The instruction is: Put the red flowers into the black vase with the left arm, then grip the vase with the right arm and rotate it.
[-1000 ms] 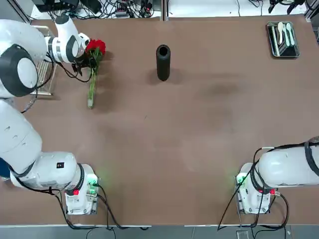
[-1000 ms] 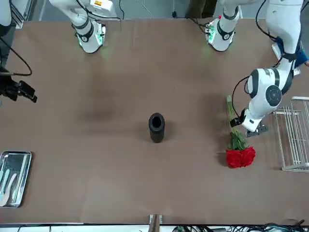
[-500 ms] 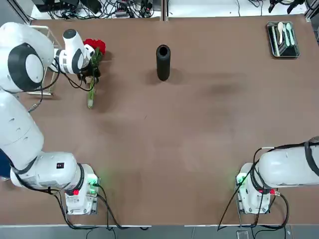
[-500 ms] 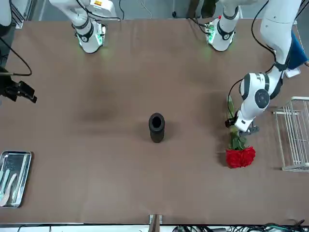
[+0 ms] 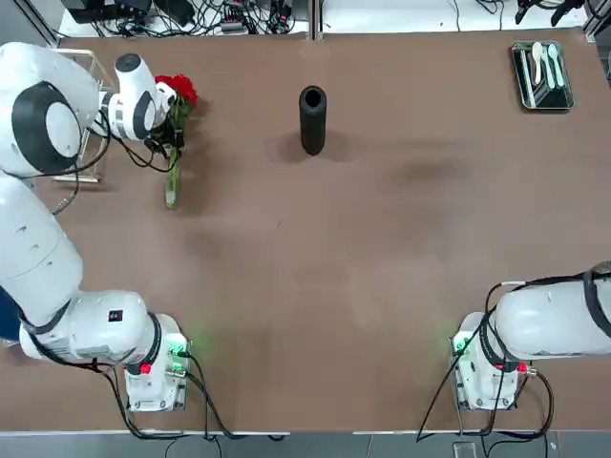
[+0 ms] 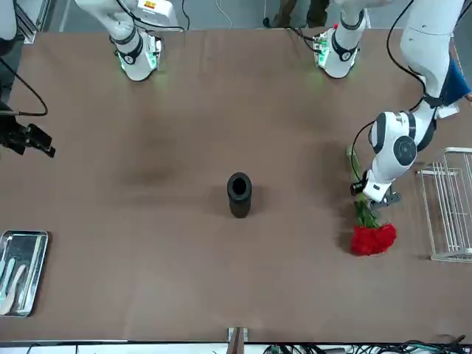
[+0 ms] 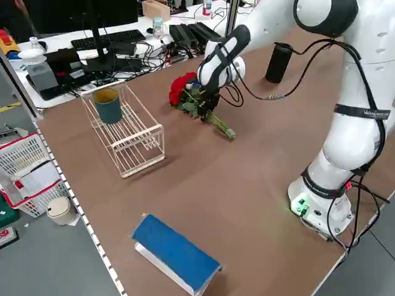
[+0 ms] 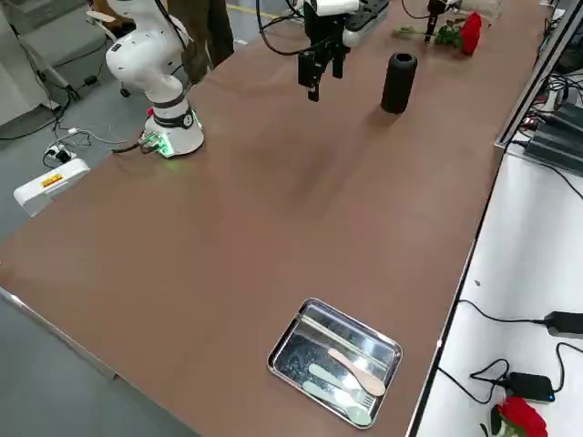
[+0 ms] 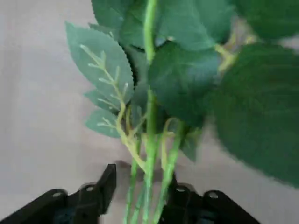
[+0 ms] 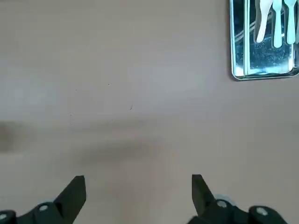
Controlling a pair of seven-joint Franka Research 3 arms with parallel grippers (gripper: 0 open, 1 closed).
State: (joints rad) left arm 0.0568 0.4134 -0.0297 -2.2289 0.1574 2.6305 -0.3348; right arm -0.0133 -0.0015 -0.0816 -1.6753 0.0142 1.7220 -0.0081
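The red flowers lie on the table at the far left, blooms pointing away from the robot, stems toward it. My left gripper is down on the bunch just below the leaves. In the left wrist view its fingers press in on the thin green stems from both sides. The black vase stands upright mid-table at the far side, well apart from the flowers. My right gripper hovers open above bare table on the robot's right, its fingers wide apart.
A wire rack holding a teal cup stands just left of the flowers. A metal tray with spoons sits at the far right corner. A blue book lies near the left edge.
The left gripper's fingers have closed in on the stems. The bunch has shifted slightly toward the robot's left. The right arm has not moved.
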